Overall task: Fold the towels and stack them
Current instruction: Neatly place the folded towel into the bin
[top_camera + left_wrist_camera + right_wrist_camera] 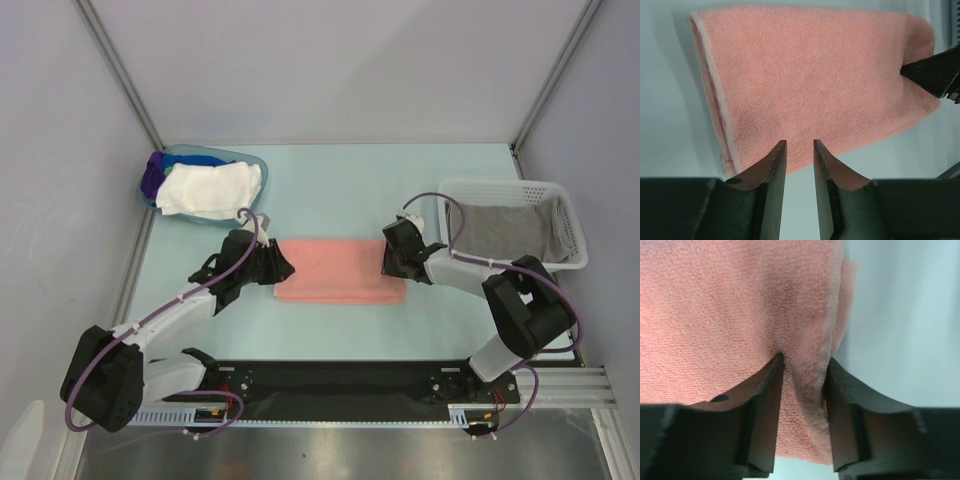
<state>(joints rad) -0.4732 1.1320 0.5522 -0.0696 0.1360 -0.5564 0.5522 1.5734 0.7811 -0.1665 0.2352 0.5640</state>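
A salmon pink towel lies folded into a flat rectangle at the table's middle. My left gripper is at its left edge, low over the table. In the left wrist view the gripper has its jaws a little apart with nothing between them, its tips just over the towel's near edge. My right gripper is at the towel's right edge. In the right wrist view it is closing on a raised ridge of the towel near its hemmed edge. The right fingertips also show in the left wrist view.
A translucent blue tub at the back left holds a white towel, with blue and purple towels under it. A white mesh basket at the right holds a grey towel. Walls enclose the table.
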